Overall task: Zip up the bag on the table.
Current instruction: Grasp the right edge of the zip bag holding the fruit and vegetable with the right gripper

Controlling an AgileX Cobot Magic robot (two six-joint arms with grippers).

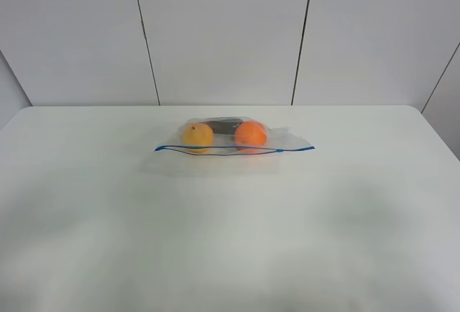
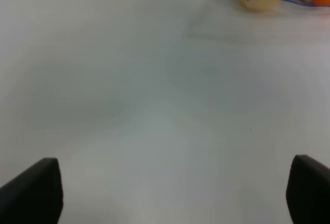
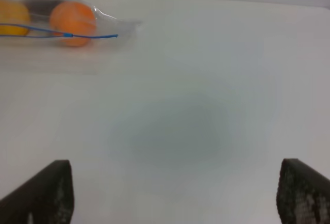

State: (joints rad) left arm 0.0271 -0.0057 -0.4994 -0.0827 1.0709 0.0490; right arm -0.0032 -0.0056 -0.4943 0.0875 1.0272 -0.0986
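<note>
The bag, clear and floppy, lies on the table well ahead of both grippers, with its blue zip strip along the edge nearest them. Two fruits weigh it down, yet the thin film will probably slide and buckle, so the strip's ends look the firmest places to pinch. The left gripper and right gripper stand spread wide, holding nothing. Only the wrist views show their fingers, and only the high view shows the bag entire.
</note>
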